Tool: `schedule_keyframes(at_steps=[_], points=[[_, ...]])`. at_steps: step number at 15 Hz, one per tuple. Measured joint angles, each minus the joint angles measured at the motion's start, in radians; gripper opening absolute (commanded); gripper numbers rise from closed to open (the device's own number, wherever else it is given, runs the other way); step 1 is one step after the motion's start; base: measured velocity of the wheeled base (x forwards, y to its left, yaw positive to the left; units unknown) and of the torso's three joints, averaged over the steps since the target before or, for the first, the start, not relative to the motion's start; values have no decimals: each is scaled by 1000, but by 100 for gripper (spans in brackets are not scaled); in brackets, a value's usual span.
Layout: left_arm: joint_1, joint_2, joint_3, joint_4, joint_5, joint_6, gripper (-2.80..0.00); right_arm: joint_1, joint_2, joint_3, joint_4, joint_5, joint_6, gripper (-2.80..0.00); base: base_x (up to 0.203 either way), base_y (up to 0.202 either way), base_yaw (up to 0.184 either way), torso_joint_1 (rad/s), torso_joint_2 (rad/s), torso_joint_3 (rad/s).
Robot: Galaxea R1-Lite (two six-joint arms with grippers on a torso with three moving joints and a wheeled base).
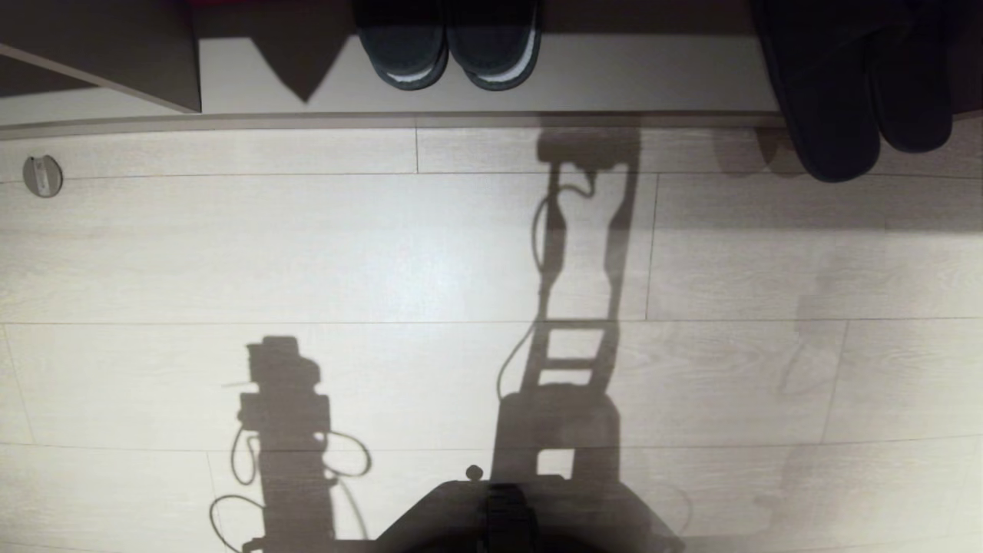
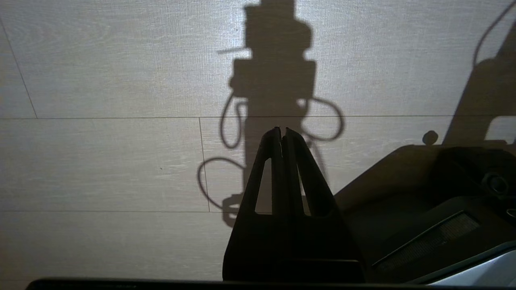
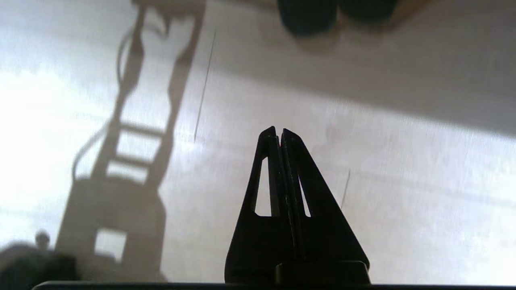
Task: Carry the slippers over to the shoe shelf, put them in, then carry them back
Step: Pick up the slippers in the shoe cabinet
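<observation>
A pair of plain dark slippers lies at the far right on the pale bottom board of the shoe shelf. Their rounded toes stick out past the shelf's front edge over the floor. The same toes show far ahead in the right wrist view. My right gripper hangs shut and empty over bare floor, well short of the slippers. Over the floor beside my base, my left gripper is shut and empty too. Neither arm shows in the head view, only their shadows.
A greyer pair with whitish sole rims stands in the middle of the shelf. A dark panel closes the shelf's left end. A small round metal fitting sits on the pale plank floor at the left. My dark base fills the near edge.
</observation>
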Motion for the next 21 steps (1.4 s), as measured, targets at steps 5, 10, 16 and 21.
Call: schedule_keyframes(at_steps=[5, 10, 16, 21], points=[[0, 0, 0, 0, 0, 0, -280, -36, -225, 147, 295, 2, 4, -280, 0, 0, 0, 0, 0, 0], [0, 0, 0, 0, 0, 0, -280, -39, -275, 179, 424, -5, 60, -280, 0, 0, 0, 0, 0, 0], [0, 0, 0, -1, 0, -2, -280, -39, -282, 181, 424, -10, 69, -280, 0, 0, 0, 0, 0, 0], [0, 0, 0, 0, 0, -4, -280, -39, -282, 181, 424, -9, 71, -280, 0, 0, 0, 0, 0, 0]])
